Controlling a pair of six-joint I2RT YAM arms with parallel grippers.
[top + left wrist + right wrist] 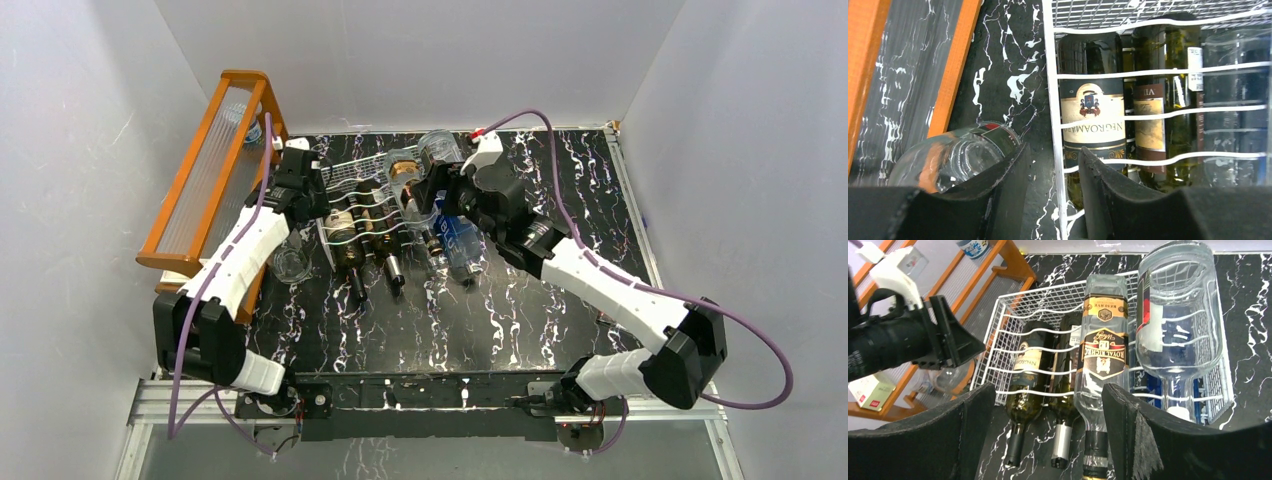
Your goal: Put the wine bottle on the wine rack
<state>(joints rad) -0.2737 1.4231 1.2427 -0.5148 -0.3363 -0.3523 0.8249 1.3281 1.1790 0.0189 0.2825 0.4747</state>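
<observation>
The white wire wine rack [345,170] lies flat at mid-table. Two dark wine bottles [1025,375] [1065,385] rest in its left grooves, necks toward me. Beside them lie a clear bottle with a black-and-gold label [1100,355] and a wide clear bottle [1175,325]. My left gripper [1054,148] straddles the rack's left side wire [1050,75]; its jaws are narrow, with a gap showing on both sides of the wire. My right gripper [1048,387] hovers wide open over the bottle necks at the rack's front, holding nothing.
A tall orange wooden shelf [205,180] stands against the left wall. A clear empty bottle [958,155] lies on the table between that shelf and the rack. A blue-labelled bottle [455,240] shows at the rack's right front. Black marble tabletop [560,180] extends to the right.
</observation>
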